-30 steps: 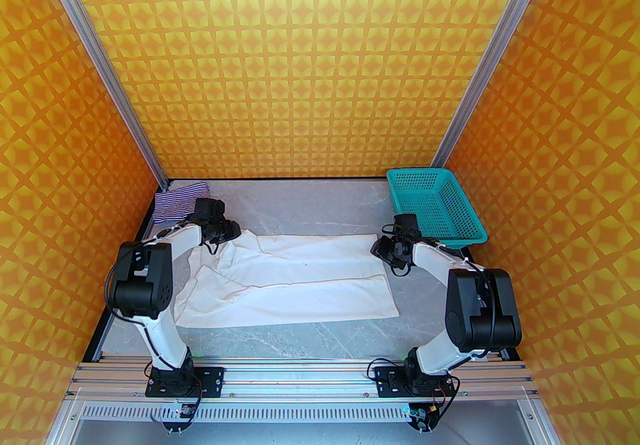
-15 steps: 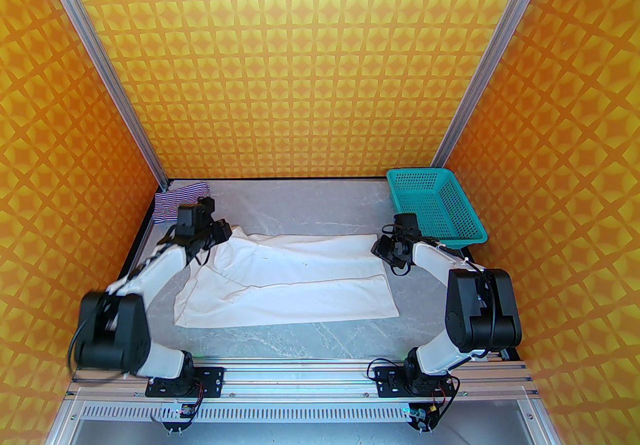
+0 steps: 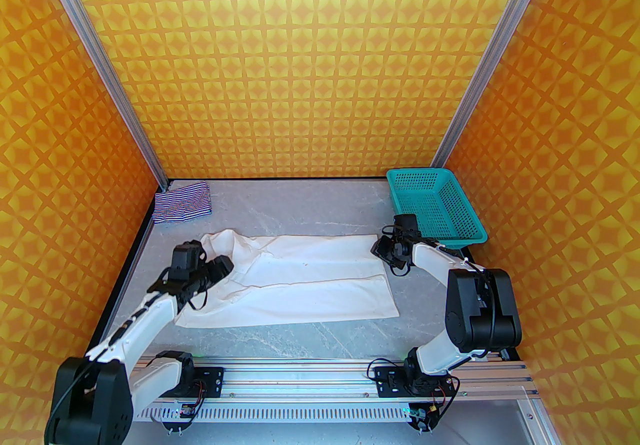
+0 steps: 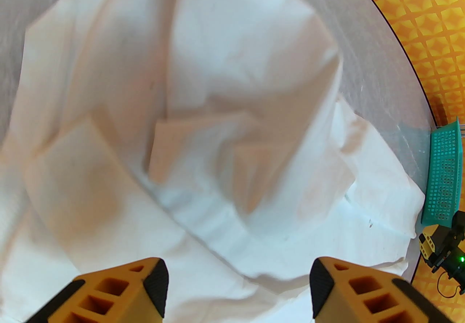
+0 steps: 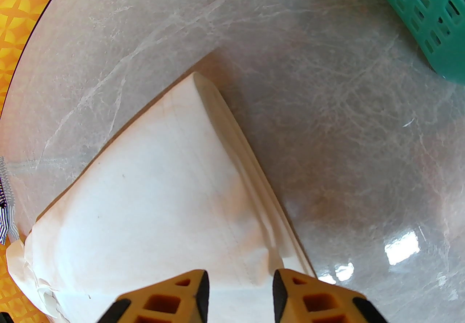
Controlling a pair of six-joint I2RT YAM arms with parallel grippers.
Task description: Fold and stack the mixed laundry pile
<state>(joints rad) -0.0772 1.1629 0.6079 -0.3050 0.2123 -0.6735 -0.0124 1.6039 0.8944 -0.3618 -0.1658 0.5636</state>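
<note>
The large white cloth (image 3: 300, 278) lies spread across the middle of the table, wrinkled and bunched at its left end (image 4: 203, 103). The small striped garment (image 3: 182, 203) lies folded in the far left corner, and a sliver of it reaches the edge of the right wrist view (image 5: 3, 212). My left gripper (image 3: 221, 266) hovers over the cloth's left part, open wide with nothing between its fingers (image 4: 238, 289). My right gripper (image 3: 381, 249) rests at the cloth's far right corner. Its jaws stand a little apart, straddling the layered cloth edge (image 5: 269, 263), so it is open (image 5: 239, 294).
A teal perforated basket (image 3: 435, 208) stands at the back right, just beyond my right gripper (image 5: 417, 5). Patterned orange walls close in the table on three sides. Bare grey marble (image 3: 310, 203) lies behind the cloth and along the near edge (image 3: 300, 338).
My left arm has drawn back toward the near side, from the cloth's far left corner to over its left part. That corner now lies farther left. The right arm has not moved.
</note>
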